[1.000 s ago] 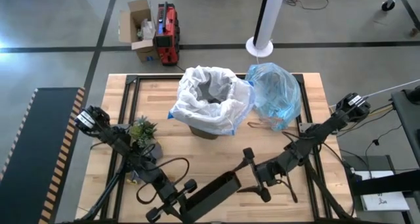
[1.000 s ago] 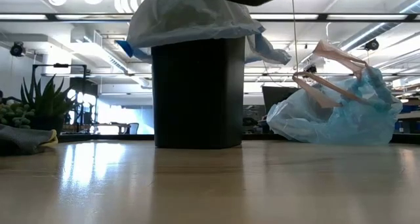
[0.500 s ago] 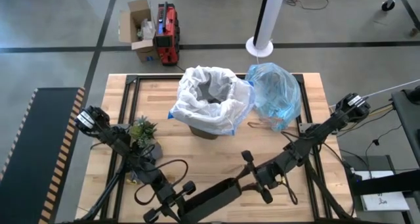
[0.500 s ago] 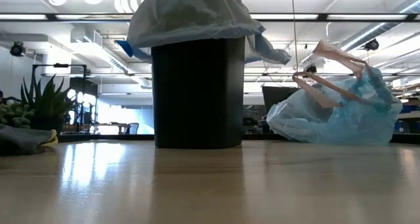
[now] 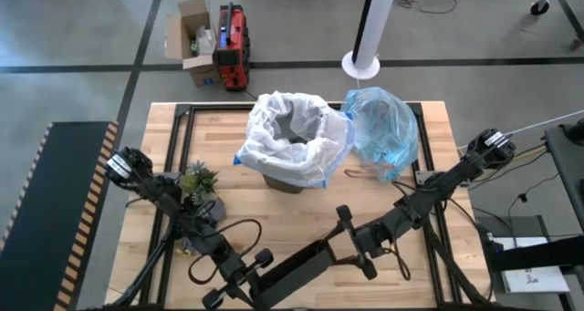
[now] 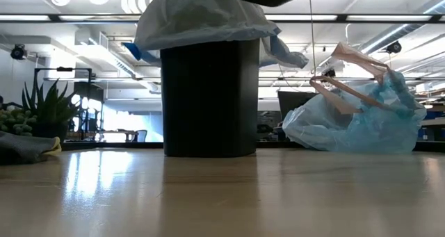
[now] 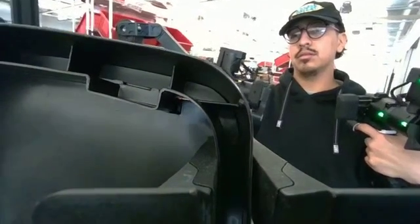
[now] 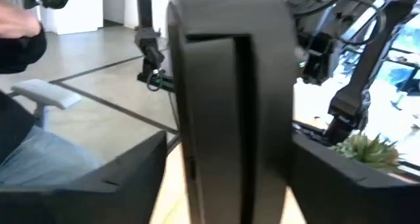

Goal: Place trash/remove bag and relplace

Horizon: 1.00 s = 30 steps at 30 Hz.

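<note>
Both grippers, left (image 5: 258, 276) clenched and right (image 5: 349, 240) spread, grasp a black lid (image 5: 297, 264), well apart from the bag (image 5: 383, 129).

No text, label, brand or number can be read in any view. The person's cap (image 7: 314, 11) carries a small front patch with lettering too small to make out. The cardboard box (image 5: 193, 39) and the red case (image 5: 234, 48) on the floor beyond the table show no legible print. A sheet of paper (image 5: 534, 276) beside the table's right edge bears marks too small to read.
</note>
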Available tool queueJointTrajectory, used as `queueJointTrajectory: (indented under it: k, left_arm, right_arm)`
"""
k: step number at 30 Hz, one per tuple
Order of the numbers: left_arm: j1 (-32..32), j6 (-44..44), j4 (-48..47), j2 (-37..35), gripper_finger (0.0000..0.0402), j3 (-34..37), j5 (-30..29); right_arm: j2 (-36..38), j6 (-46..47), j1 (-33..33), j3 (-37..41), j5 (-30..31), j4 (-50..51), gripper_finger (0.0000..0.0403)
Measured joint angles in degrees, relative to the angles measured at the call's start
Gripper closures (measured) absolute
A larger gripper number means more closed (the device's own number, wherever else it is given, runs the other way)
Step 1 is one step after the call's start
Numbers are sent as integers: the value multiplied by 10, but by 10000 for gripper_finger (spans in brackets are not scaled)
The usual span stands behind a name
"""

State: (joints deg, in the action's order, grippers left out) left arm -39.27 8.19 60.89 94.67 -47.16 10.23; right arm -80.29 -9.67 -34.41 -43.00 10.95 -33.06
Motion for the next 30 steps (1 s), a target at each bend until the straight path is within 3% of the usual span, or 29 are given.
queueJointTrajectory:
  k: [3, 7, 12, 20, 30]
  left_arm:
    - [-1, -2, -1, 0, 370, 0, 2]
    - [0, -2, 0, 0, 372, 0, 3]
    - [-1, -12, 22, 0, 370, 0, 39]
    - [-3, -12, 19, 0, 370, 0, 42]
    - [4, -36, 16, 0, 369, 0, 41]
  right_arm:
    - [0, 0, -1, 0, -3, 1, 89]
    - [6, -25, -1, 0, 3, 6, 80]
    - [6, -42, 25, 0, -9, 1, 103]
    - [39, -14, 29, 0, -15, 36, 149]
    - [9, 0, 47, -26, -51, 39, 137]
